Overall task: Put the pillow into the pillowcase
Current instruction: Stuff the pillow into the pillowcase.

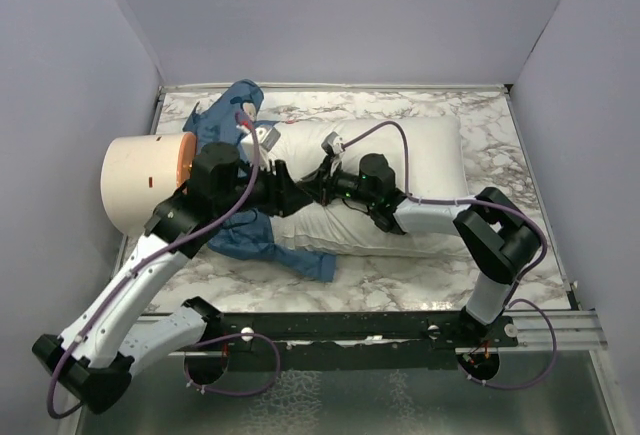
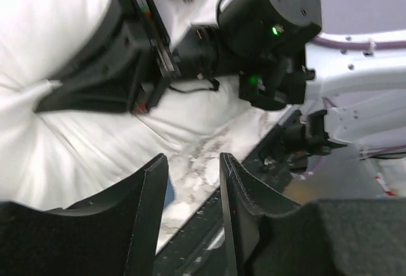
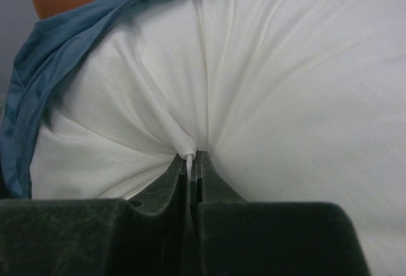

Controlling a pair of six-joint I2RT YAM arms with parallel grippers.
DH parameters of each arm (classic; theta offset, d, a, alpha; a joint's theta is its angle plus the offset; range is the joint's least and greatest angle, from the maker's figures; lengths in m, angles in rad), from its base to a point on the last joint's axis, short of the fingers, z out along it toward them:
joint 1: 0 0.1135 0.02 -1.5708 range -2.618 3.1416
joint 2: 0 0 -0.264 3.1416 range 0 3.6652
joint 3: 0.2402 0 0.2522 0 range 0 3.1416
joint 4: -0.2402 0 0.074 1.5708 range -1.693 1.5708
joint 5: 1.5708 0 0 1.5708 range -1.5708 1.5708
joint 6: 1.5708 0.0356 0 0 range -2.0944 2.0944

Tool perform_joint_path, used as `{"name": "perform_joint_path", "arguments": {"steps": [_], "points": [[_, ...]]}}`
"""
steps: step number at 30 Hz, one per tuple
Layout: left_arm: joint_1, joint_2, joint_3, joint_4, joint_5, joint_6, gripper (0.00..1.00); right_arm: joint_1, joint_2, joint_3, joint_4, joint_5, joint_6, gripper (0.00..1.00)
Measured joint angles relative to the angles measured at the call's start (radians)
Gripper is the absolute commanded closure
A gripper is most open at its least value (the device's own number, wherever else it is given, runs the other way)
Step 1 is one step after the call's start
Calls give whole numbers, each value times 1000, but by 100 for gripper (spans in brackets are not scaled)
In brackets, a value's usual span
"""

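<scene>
White pillow (image 3: 285,85) is pinched by a fold in the closed right gripper (image 3: 192,165); blue pillowcase (image 3: 57,54) lies just ahead of its tips, along the pillow's length; close alongside, the left gripper (image 2: 193,162) hangs empty, jaws apart

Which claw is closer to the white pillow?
The right. The right gripper is shut on a pinch of the pillow; the left gripper hangs open just off the pillow's edge, with nothing between its fingers.
</scene>
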Motion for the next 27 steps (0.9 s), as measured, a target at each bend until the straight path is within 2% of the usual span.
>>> {"name": "perform_joint_path", "arguments": {"steps": [3,4,6,13,18,27], "points": [[2,109,142,-106,-34,82,55,0,-7,-9,13,0,6,98],[11,177,221,-175,-89,143,53,-1,-12,-11,14,0,7,98],[37,240,286,-258,-166,211,49,-2,-16,-13,15,-1,9,98],[105,359,372,-407,-450,349,44,-5,-24,-20,16,-7,16,98],[111,403,388,-429,-563,401,45,-7,-23,-20,17,-12,18,98],[117,453,386,-406,-624,443,59,-8,-23,-21,21,-16,21,98]]}}
